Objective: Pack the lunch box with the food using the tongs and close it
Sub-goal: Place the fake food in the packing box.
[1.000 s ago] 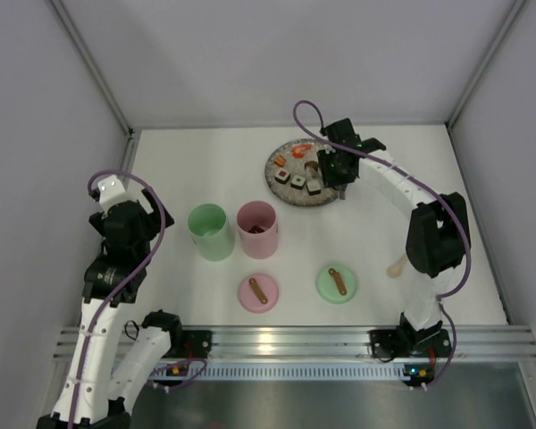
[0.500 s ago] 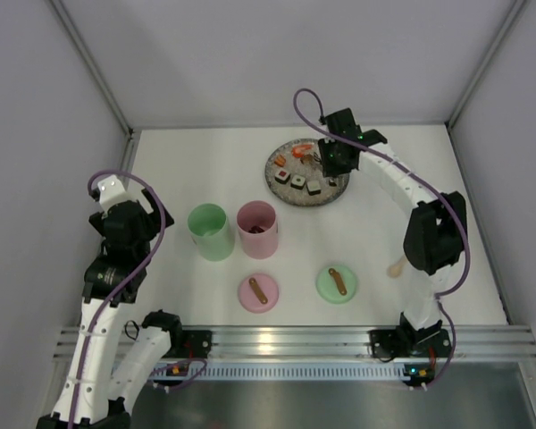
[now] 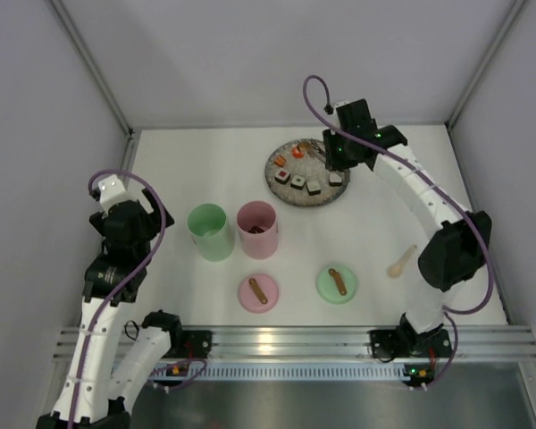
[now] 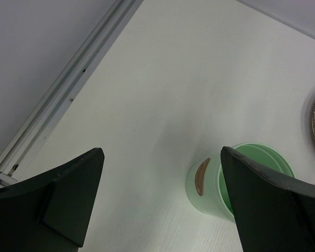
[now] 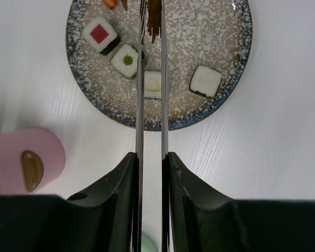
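The right pincer [image 5: 150, 157] is clamping the tongs [image 5: 139, 94], just squeezed tighter onto a brown piece [image 5: 154, 21] at the plate's [image 5: 199, 42] far side, probably ready for lifting; the left pincer [image 4: 161, 157] is gaping empty.

Bright, even light; soft, faint shadows.

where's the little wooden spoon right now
In the top view the wooden spoon lies on the right side of the table, between the green lid and the right arm's elbow.
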Action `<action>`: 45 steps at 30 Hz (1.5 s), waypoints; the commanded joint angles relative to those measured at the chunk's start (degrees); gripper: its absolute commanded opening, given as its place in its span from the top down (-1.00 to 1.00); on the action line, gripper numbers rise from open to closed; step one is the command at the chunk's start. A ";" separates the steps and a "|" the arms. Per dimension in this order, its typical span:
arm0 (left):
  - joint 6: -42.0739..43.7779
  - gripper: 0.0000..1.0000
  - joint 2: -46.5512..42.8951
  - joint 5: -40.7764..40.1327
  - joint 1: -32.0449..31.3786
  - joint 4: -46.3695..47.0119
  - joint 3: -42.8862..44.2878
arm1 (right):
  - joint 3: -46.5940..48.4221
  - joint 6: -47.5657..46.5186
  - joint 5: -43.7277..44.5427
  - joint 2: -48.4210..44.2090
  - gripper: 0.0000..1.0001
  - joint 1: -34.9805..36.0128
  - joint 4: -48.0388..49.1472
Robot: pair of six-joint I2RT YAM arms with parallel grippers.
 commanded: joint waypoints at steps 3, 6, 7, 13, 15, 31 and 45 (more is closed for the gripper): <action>0.42 -0.98 0.74 -0.55 -0.14 2.20 1.25 | -3.44 -2.27 -2.28 -14.97 0.63 3.76 -0.25; 0.16 -0.98 1.01 -0.38 -0.14 2.20 1.61 | -6.17 -3.06 -4.89 -19.46 0.63 6.49 -1.04; -0.02 -0.98 1.09 -0.38 -0.14 2.11 1.70 | -7.31 -3.16 -5.44 -20.52 0.63 8.23 -1.22; 0.07 -0.98 1.71 -0.12 -0.05 2.11 2.40 | -11.27 -3.07 -10.10 -28.26 0.62 16.14 -2.10; 0.07 -0.98 1.45 -0.20 -0.05 2.11 2.22 | -12.32 -3.07 -10.71 -29.84 0.61 18.00 -2.80; 0.24 -0.98 1.18 -0.29 -0.05 2.11 1.96 | -19.36 -2.28 -10.63 -31.43 0.41 23.72 -2.54; 0.33 -0.98 1.09 -0.20 -0.05 2.11 2.22 | -15.33 -2.10 -7.47 -32.22 0.20 23.28 -0.43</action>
